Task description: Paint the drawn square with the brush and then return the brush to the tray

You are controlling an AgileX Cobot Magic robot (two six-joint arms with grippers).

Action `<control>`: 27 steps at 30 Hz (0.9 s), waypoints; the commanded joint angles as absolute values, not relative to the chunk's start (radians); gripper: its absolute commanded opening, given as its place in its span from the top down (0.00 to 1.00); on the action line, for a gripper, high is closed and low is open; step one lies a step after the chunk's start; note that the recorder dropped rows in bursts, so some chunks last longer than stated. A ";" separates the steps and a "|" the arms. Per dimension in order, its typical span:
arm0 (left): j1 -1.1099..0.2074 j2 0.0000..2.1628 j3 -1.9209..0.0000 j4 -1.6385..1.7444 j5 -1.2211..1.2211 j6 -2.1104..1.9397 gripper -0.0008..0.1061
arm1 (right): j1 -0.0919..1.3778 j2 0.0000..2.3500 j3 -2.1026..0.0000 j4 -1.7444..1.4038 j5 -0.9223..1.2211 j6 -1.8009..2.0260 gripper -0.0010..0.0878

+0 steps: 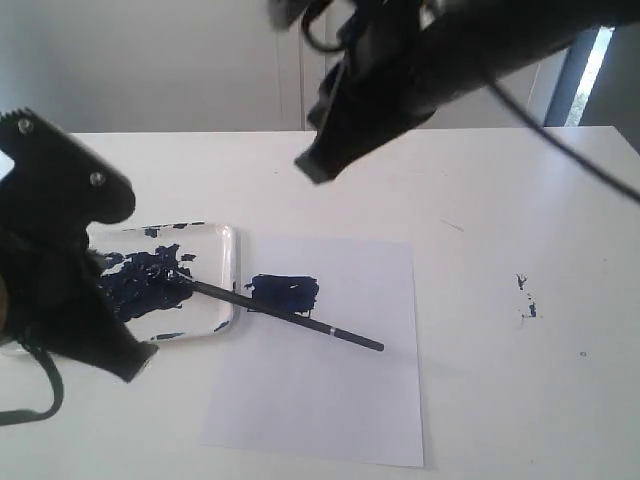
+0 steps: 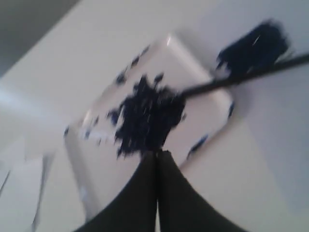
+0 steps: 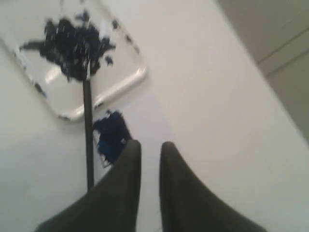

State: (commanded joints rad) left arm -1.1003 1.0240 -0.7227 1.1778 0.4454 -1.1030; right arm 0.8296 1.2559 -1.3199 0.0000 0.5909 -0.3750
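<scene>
- Table [image 1: 500, 200]: white top that is carrying everything; a few dark specks are showing on its right side.
- Paper [image 1: 330, 400]: a white sheet is lying flat just beside the tray, and one edge seems to be touching or slipping under the tray's rim.
- Tray [image 1: 231, 270]: it is sitting on the left of the table, and a navy paint blotch [image 1: 145, 280] is covering much of its floor.
- Right gripper [image 3: 148, 147]: it is hanging above the paper, well clear of the brush. Its jaws are standing only a narrow gap apart and are holding nothing.
- Left gripper [image 2: 157, 154]: it is hovering over the tray's near side. Its jaws are pressing together and are gripping nothing.
- Brush [image 1: 300, 320]:
  - Its tip is lying in the blotch and its shaft is crossing the tray's rim. The shaft is passing along the near edge of the square, and the handle end is resting on the paper.
  - It is judged to be light, stiff and thin, and so likely to be rolling or pivoting on the rim at a slight nudge.
  - The tip is probably wet and slick, so it is a poor place to grip.
  - The best hold is looking like the bare shaft near the silver band [image 1: 330, 329], with the jaws set across its length.
  - Only the tip is lying inside the tray, so the return is judged to be partial at best.
- Square [image 1: 284, 292]: it is showing as a solid navy patch near the paper's tray-side edge, so painting is appearing complete.
</scene>
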 joint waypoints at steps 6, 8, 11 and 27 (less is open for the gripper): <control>-0.899 1.001 -0.723 1.116 0.066 -1.101 0.99 | 0.827 1.073 -1.254 -0.013 0.370 -0.394 0.99; -0.835 1.005 -0.723 1.108 -0.051 -1.113 0.99 | 0.827 1.023 -1.221 -0.044 0.296 -0.394 0.99; -0.731 1.007 -0.723 1.119 -0.160 -1.091 0.99 | 0.827 0.971 -1.181 -0.139 0.237 -0.396 0.99; -0.599 1.007 -0.723 1.059 0.610 -1.012 0.99 | 0.827 0.856 -1.175 -0.182 0.354 -0.396 0.99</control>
State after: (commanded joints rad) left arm -0.5988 1.0069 -0.7227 1.0588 0.6099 -1.0118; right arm 0.8272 0.8562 -1.1747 -0.1815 0.3545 -0.3964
